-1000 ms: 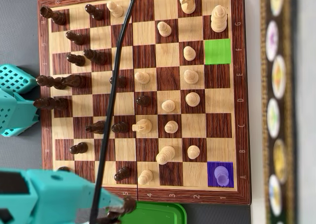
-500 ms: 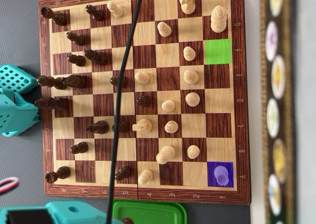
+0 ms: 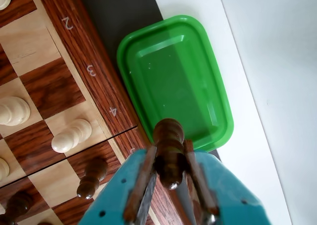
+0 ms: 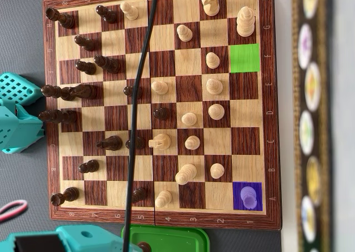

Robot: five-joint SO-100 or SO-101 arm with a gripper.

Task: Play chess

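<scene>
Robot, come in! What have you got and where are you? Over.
Jaws shut on dark chess piece. Hanging above the green tray, off the chessboard. Nothing in the way.

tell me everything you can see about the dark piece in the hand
The dark chess piece is turned, glossy brown wood with a rounded top and ringed collar, probably a bishop. The teal hand is shut on it, its fingers touching either side. The piece sits off the board, over the near rim of the green tray. Its base is hidden.

You see a green plastic tray (image 3: 176, 79) lying just off the board's edge on the dark mat (image 4: 25, 35), a pink loop (image 4: 11, 208) at left, and a patterned strip (image 4: 310, 119) at right.
</scene>
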